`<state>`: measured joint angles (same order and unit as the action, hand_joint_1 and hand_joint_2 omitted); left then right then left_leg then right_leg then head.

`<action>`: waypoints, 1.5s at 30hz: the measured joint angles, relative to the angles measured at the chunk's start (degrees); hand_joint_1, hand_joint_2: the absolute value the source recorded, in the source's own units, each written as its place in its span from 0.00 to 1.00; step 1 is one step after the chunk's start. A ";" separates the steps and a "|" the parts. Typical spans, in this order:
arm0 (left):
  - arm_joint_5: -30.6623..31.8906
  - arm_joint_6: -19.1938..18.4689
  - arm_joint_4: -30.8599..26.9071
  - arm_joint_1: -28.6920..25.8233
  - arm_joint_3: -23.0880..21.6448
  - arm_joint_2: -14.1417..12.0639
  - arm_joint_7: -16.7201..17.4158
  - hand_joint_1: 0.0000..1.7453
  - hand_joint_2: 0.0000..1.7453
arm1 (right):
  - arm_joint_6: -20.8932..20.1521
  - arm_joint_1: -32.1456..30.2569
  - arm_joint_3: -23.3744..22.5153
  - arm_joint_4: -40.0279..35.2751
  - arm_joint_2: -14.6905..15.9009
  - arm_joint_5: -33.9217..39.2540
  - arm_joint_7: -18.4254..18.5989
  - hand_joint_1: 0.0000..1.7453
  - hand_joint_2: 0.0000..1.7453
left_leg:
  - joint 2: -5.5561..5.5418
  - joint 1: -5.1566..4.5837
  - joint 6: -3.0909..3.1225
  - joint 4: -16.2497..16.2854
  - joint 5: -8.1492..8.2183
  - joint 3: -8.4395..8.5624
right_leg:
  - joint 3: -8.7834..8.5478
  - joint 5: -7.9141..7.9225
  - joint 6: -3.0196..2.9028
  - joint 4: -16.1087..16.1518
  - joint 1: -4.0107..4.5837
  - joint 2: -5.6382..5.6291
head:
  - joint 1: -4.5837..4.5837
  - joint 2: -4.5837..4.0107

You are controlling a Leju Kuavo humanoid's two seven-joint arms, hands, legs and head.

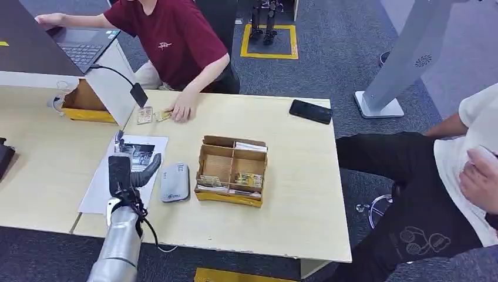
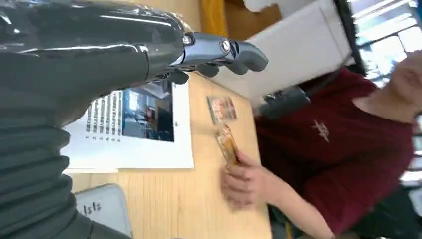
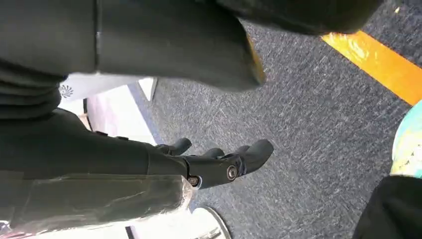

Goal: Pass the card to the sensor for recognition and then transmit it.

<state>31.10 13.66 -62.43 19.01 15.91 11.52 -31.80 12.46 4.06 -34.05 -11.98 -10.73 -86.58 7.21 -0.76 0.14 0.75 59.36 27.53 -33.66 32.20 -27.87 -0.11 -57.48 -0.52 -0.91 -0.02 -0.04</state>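
Left hand [image 1: 126,170] spread, empty, lower left; right hand [image 3: 219,159] loosely spread, empty. Card [image 1: 163,116] upper centre under person's hand [image 1: 182,108] — risk of colliding.

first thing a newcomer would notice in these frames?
Probably the left robot hand, raised empty over the printed sheet beside the grey sensor. Next, the person's hand on a card at the table's far edge, behind the cardboard card box.
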 joint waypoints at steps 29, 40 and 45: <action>57.22 25.71 -7.99 -11.40 -42.51 -2.23 23.54 0.00 1.00 | 1.09 0.13 -4.65 -0.02 -0.28 -0.15 0.42 0.00 0.00 | -0.03 -0.03 0.09 0.02 0.05 -0.04 | 0.02 0.00 0.02 0.03 -0.02 0.10 | 0.00 0.00; 55.01 25.77 0.01 -8.49 -40.89 -2.43 22.40 0.00 1.00 | 1.00 0.19 -4.65 -0.02 -0.28 -0.15 0.46 0.00 0.00 | -0.03 -0.03 0.09 0.02 0.06 -0.05 | 0.02 0.00 0.02 0.02 -0.02 0.09 | 0.00 0.00; 55.30 25.80 0.58 -8.20 -40.04 -2.43 22.45 0.00 1.00 | 1.00 0.19 -4.63 -0.02 -0.28 -0.15 0.37 0.00 0.00 | -0.03 -0.03 0.09 0.02 0.05 -0.05 | 0.02 0.00 0.02 0.02 -0.02 0.09 | 0.00 0.00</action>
<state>86.40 39.45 -61.86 10.81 -24.13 9.09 -9.36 13.46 4.25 -38.69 -12.00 -11.02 -86.73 7.58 -0.79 0.11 0.84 59.38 27.58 -33.71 32.22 -27.86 -0.10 -57.45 -0.54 -0.81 -0.02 -0.04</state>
